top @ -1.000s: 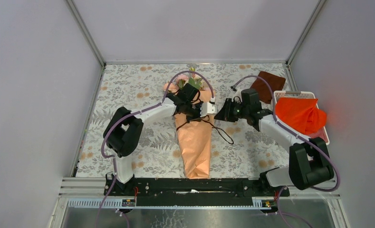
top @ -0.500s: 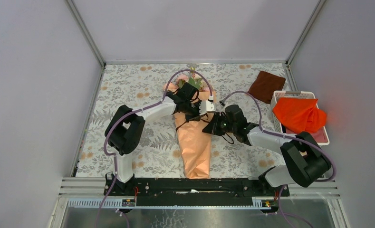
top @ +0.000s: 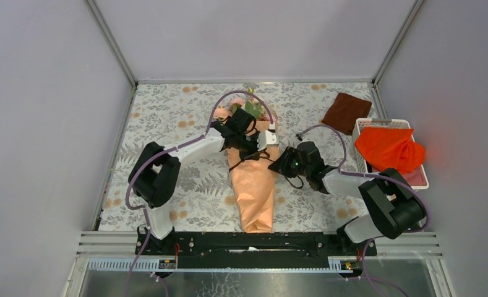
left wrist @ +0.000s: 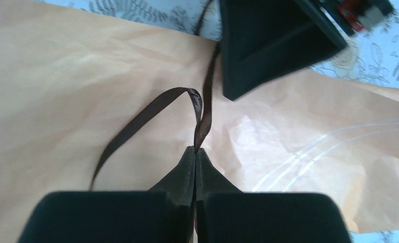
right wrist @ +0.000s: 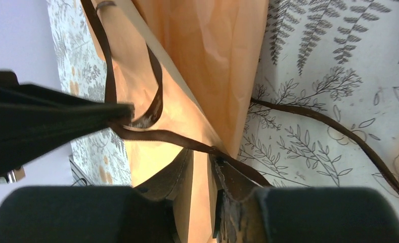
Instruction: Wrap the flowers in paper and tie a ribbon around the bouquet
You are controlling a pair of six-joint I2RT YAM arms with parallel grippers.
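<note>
Creased peach paper cone, thin brown ribbon loop in left gripper

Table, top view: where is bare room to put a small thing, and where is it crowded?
Bare: the table at its far-left corner, between left wall and bouquet; the far strip between bouquet and brown cloth; the near patch between the bouquet tip and the right arm base. Crowded: mid-table, where both arms meet over the ribbon.

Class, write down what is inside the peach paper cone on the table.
Pink roses and green leaves poke out of the paper cone's far, open end. The stems are covered by the paper and cannot be seen.
</note>
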